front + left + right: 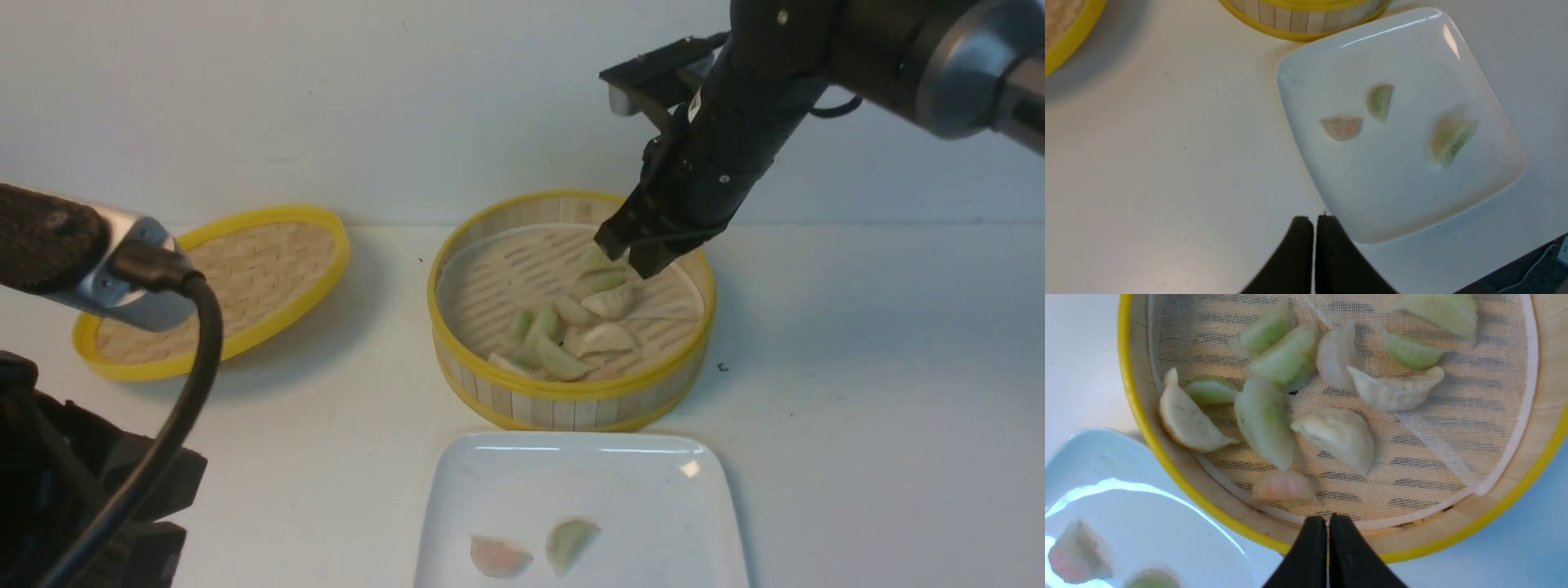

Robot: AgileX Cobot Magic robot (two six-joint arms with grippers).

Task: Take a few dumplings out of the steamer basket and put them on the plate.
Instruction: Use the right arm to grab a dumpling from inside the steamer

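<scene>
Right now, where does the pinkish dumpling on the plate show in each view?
Front view: pinkish dumpling on the plate, left of a green dumpling.
Left wrist view: pinkish dumpling on the plate, beside that green dumpling.
Right wrist view: pinkish dumpling, blurred, on the plate.
Shared landmark: yellow rim of the steamer basket.

No lettering, brand, number or sign can be read anywhere in the three views. A small pale sticker [696, 106] on the black housing of the right arm [759, 82] is too small to make out. A tiny dark mark [722, 367] on the white table [857, 367], just right of the steamer basket [571, 404], is perhaps a scuff rather than a character.
</scene>
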